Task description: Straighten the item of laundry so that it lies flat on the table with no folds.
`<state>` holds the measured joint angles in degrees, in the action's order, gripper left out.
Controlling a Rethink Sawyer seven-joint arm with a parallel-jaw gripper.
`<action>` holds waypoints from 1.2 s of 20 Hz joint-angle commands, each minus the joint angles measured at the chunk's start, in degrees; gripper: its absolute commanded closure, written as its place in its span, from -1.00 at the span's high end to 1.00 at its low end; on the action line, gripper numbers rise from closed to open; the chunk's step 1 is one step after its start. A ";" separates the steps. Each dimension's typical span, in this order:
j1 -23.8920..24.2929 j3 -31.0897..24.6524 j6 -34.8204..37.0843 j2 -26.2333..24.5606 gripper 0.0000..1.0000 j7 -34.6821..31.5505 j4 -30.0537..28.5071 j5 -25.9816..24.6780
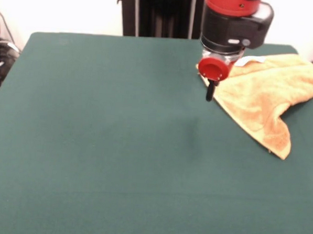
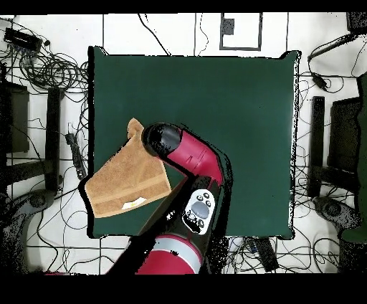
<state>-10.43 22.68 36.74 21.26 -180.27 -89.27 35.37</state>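
Observation:
The orange-yellow towel (image 1: 268, 94) lies crumpled at the far right of the green table (image 1: 102, 145). It has folds, and one corner points toward the near side. Its white tag (image 1: 251, 60) shows at the far edge. My gripper (image 1: 210, 92) hangs just left of the towel, well above the bare table. In the overhead view the towel (image 2: 125, 179) lies at the table's (image 2: 236, 107) left side, near the robot. Its tag (image 2: 135, 203) faces the base. The arm's black end (image 2: 159, 138) covers the towel's upper right part and hides the gripper.
The towel reaches the table's side edge. Cables and equipment lie on the floor (image 2: 43, 64) around the table. The black pedestal (image 1: 156, 15) stands behind the far edge.

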 commanded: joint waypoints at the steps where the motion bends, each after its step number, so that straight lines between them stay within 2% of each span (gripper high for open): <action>1: -0.95 -4.34 -0.18 -4.01 1.00 -4.20 0.07 -2.57; 6: -0.10 -4.88 0.59 -3.01 1.00 -5.82 -0.21 -1.61; 13: 0.87 -2.44 2.69 -1.77 1.00 -2.63 0.93 -4.86; 15: 1.01 -2.53 3.59 0.06 1.00 -2.31 0.32 -5.31; 24: -1.65 -1.64 5.23 5.77 1.00 -8.15 -3.24 -5.25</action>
<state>-9.74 23.47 36.76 25.38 -180.27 -89.27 30.23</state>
